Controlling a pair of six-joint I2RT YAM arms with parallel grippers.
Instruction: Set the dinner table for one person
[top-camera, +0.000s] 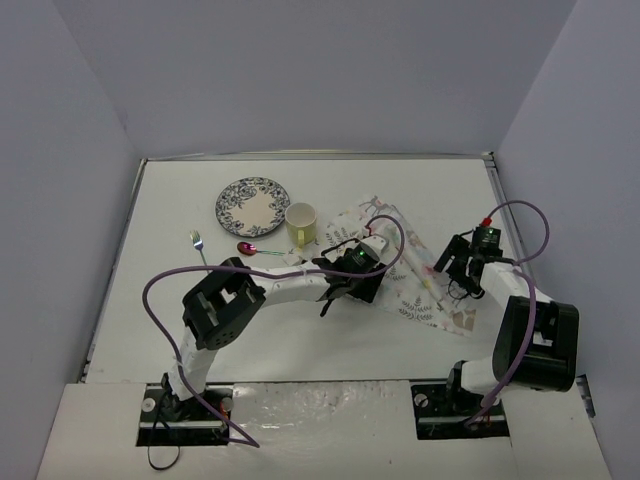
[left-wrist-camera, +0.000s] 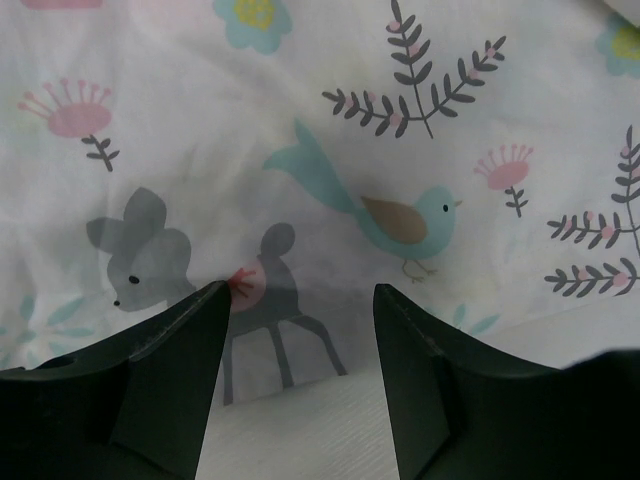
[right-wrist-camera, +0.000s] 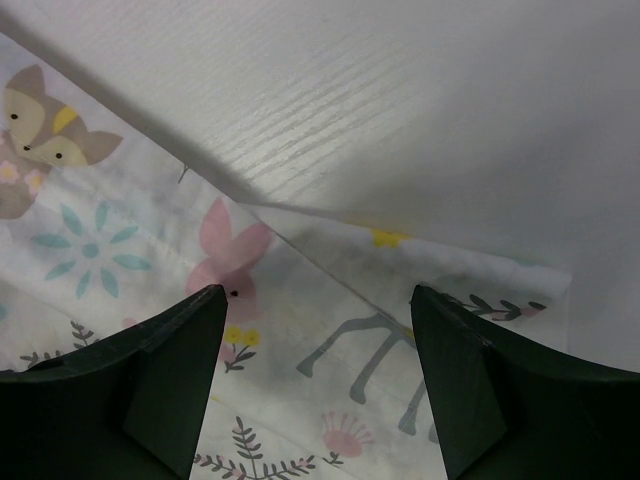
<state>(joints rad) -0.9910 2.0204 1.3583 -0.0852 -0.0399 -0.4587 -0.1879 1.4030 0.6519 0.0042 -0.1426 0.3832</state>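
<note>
The dinner table (top-camera: 430, 185) is a white top carrying a pastel animal-print cloth (top-camera: 412, 272) right of centre. A floral plate (top-camera: 251, 206), a yellow cup (top-camera: 302, 224), a fork (top-camera: 198, 246) and a pink-bowled spoon (top-camera: 256, 251) lie to the cloth's left. My left gripper (top-camera: 350, 288) hovers at the cloth's left edge. It is open (left-wrist-camera: 300, 300), and only the cloth (left-wrist-camera: 300, 120) and bare table (left-wrist-camera: 300, 430) show between its fingers. My right gripper (top-camera: 458, 275) is open (right-wrist-camera: 318, 300) over the cloth's (right-wrist-camera: 330, 400) right side, where a corner lies folded over.
Grey walls close in the table on three sides. A thin metal rim (top-camera: 120, 240) runs along its edges. A purple cable (top-camera: 160, 300) loops from the left arm, and another (top-camera: 530, 215) arcs over the right arm. Both arm bases sit at the near edge.
</note>
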